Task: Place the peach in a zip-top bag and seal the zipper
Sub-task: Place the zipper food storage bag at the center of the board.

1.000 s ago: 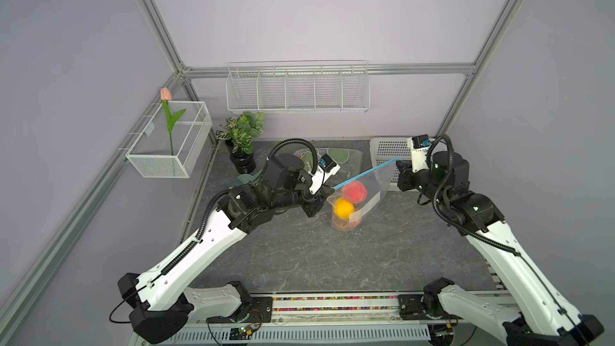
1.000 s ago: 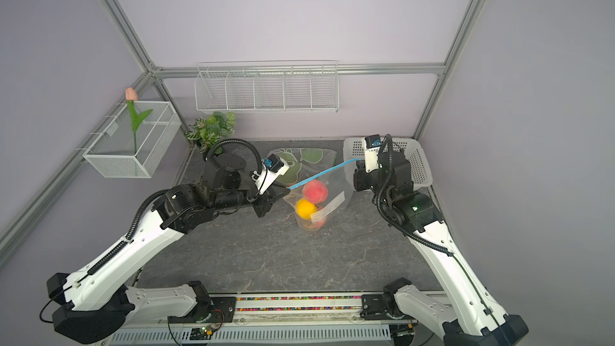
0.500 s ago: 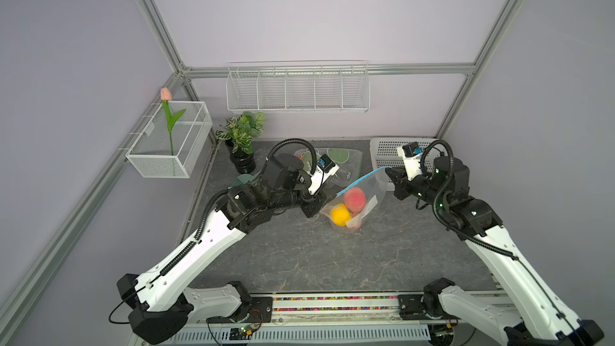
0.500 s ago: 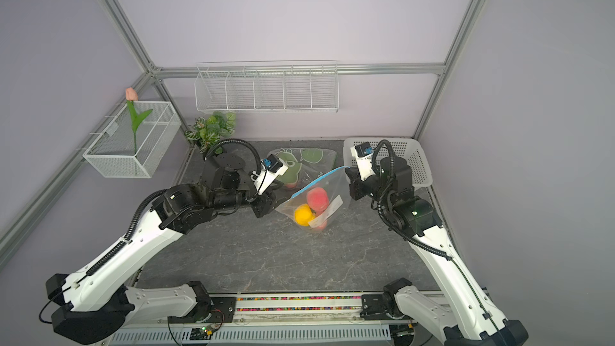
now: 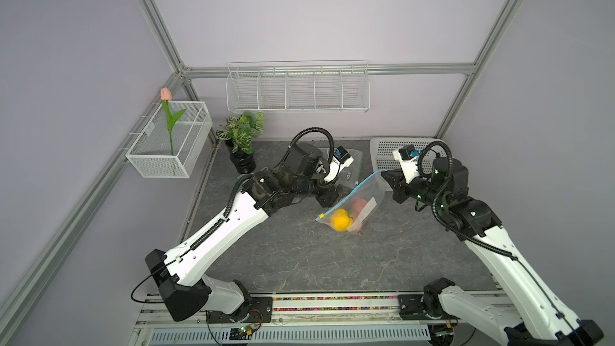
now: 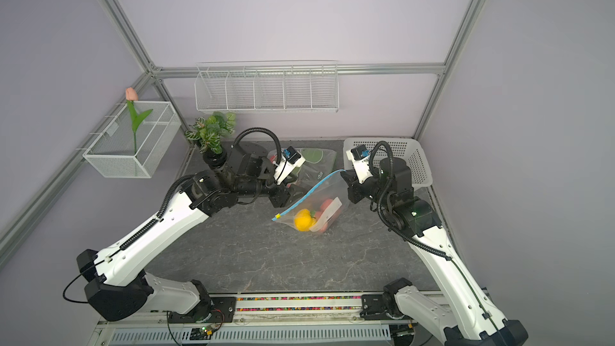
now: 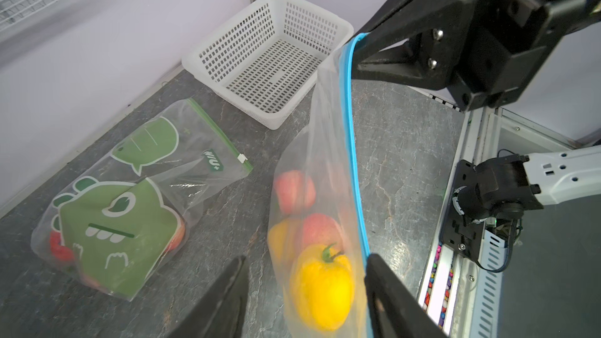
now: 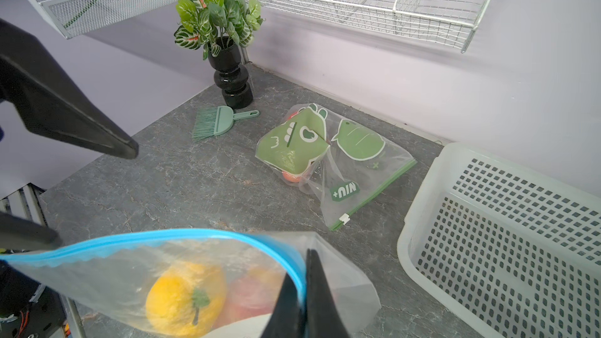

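The peach (image 7: 294, 190) already lies inside the clear zip-top bag (image 5: 361, 194), together with a second reddish fruit and a yellow bell pepper (image 7: 320, 287). The bag hangs slanted, its lower part hanging above the worktop (image 5: 299, 254).

The right tool (image 5: 386, 174) is pressed together, pinching the raised end of the blue zipper (image 7: 353, 144). The left tool (image 7: 305, 261) is spread, its jaws standing on either side of the bag without gripping it.

The blue zipper reads as one unbroken line, and the small yellow slider (image 5: 320, 218) sits at its low end, so the seal looks finished or nearly so. Whether every part has locked cannot be told. What seems left is to check the closure and set the bag down.

A second bag with a green dinosaur print (image 7: 130, 209) lies near the back wall, with the white perforated basket (image 7: 270, 56) beside it. A potted plant (image 8: 221, 27) and a small green brush (image 8: 214, 121) are close together. Nothing blocks the bag.
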